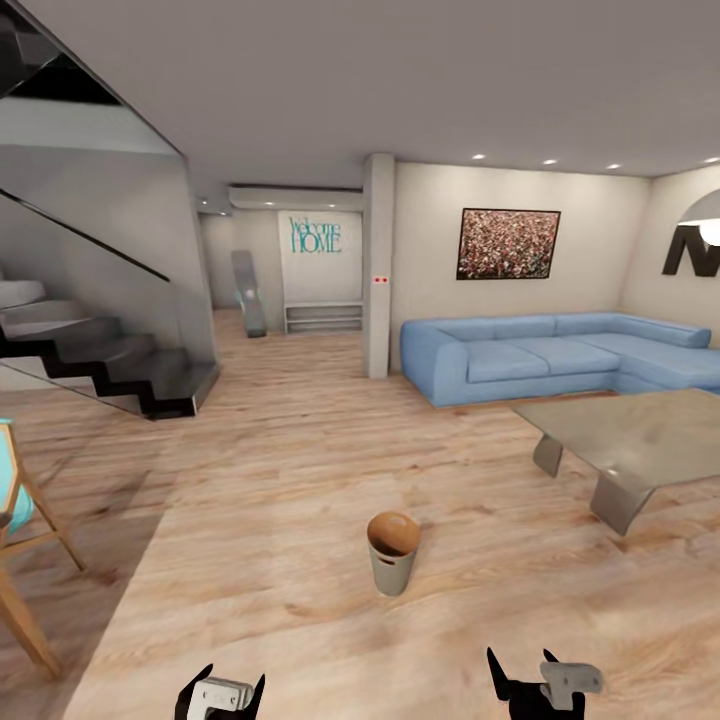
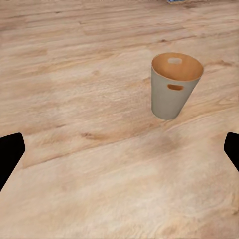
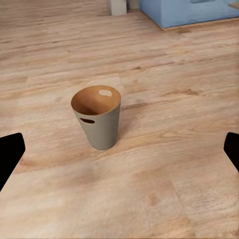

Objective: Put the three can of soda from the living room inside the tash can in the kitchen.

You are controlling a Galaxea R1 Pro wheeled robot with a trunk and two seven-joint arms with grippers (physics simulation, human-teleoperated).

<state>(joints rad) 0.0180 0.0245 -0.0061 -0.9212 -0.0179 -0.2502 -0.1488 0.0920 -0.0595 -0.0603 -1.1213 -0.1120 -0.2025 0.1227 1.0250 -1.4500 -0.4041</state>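
The tash can [image 1: 393,553] stands upright on the light wood floor of the living room, a small tapered grey bin with a brown inside and a slot handle. It is a short way ahead of both arms and looks empty inside. My left gripper [image 1: 232,680] is low at the near left, open and holding nothing, with the bin [image 2: 175,87] ahead of it and off to one side. My right gripper [image 1: 520,665] is open and empty too, and the bin [image 3: 98,119] lies ahead of it. The cans of soda and the kitchen are out of view.
A light blue sofa [image 1: 560,355] lines the far right wall, with a low grey coffee table [image 1: 640,435] in front of it. A dark staircase [image 1: 100,350] rises at the left, a wooden chair [image 1: 20,520] stands at the near left, and a pillar [image 1: 378,265] is mid-room.
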